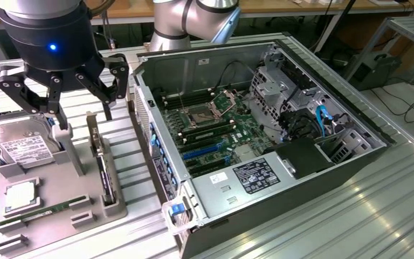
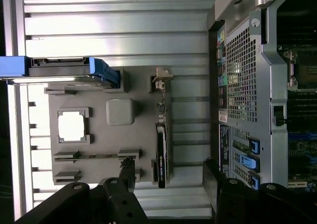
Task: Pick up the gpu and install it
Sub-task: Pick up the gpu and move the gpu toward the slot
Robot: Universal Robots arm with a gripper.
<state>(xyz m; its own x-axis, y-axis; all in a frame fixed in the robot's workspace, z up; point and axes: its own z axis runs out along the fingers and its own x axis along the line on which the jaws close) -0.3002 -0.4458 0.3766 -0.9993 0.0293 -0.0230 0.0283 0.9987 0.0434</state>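
The gpu [image 1: 104, 170] is a thin black card standing on edge in a slot of the grey holder tray [image 1: 57, 181], with its pale metal bracket at the far end. My gripper [image 1: 84, 118] hangs open just above that bracket end, with nothing between its fingers. In the wrist view the gpu [image 2: 161, 154] is a dark strip along the tray's [image 2: 99, 135] edge nearest the case. It lies between the spread black fingers [image 2: 128, 168] of the gripper [image 2: 170, 170]. The open computer case [image 1: 264, 135] lies on its side beside the tray, motherboard and blue card slots [image 1: 200, 152] exposed.
On the tray, a silver hard drive [image 1: 20, 143] with a white label stands in its slot, a square processor [image 1: 20, 197] lies flat, and a green memory stick [image 1: 41, 211] sits near the front. The case wall [image 2: 247, 80] stands close beside the gpu. Ribbed metal table [image 1: 351, 216] surrounds everything.
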